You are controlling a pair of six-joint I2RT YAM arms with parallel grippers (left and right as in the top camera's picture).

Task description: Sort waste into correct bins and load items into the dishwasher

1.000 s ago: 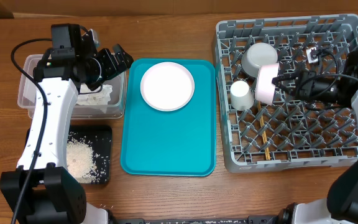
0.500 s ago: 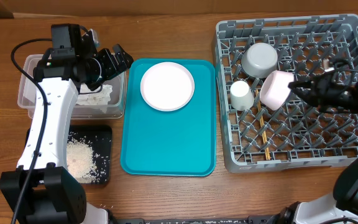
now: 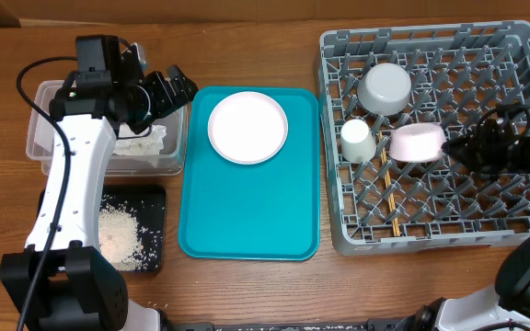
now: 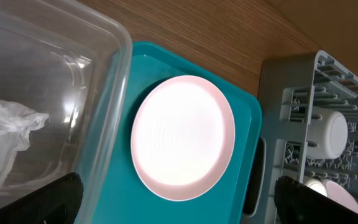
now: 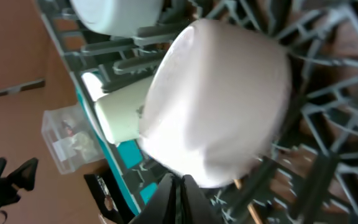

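- Whereas a second ago the pink bowl (image 3: 417,142) stood tipped on edge, it now lies low among the pegs of the dish rack (image 3: 523,55), right of centre in the overhead frame, just beside the white cup (image 3: 357,140).
- Right gripper (image 3: 451,147) is shut, nudging the bowl with its fingertips.
- Left gripper (image 3: 166,89) hangs spread and empty over the clear tub (image 3: 40,138), upper left.
- The bowl is in the rack, still being adjusted; the pink plate (image 3: 247,127) waits on the teal tray (image 3: 247,221).
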